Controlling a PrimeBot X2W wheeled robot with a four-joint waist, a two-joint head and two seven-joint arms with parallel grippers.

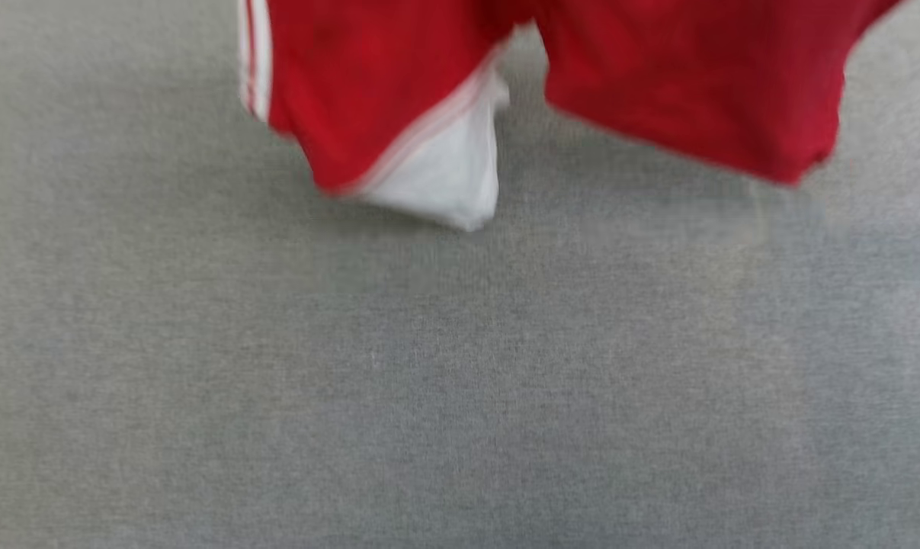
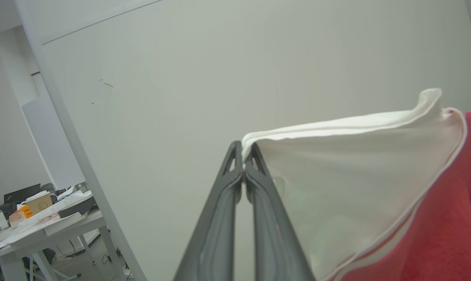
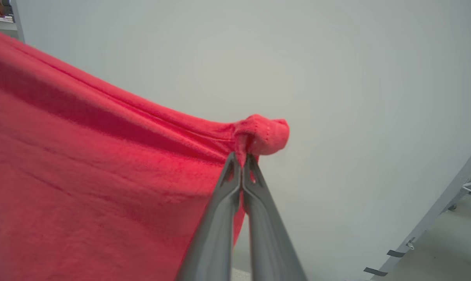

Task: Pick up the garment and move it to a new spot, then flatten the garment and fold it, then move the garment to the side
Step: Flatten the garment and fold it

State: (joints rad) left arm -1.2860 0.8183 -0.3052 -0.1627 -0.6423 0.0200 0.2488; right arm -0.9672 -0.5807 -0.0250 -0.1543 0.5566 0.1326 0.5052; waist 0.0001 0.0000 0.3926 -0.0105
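Garment [image 1: 681, 84]: red knit, white sleeve end, striped trim | hanging above grey surface [image 1: 460, 381], seemingly clear (blurred) | left gripper [image 2: 243, 158] clamps white sleeve edge | right gripper [image 3: 242, 162] clamps red corner

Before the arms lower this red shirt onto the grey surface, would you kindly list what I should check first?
1. Left pincer shut on the white sleeve end of the garment: ok.
2. Right pincer shut on a red edge of the garment: ok.
3. Garment hanging smooth between the pincers: not ok, it sags in folds.
4. Clearance between the lowest corner and the grey surface: cannot tell, blurred.
5. Front or back facing the robot: cannot tell.
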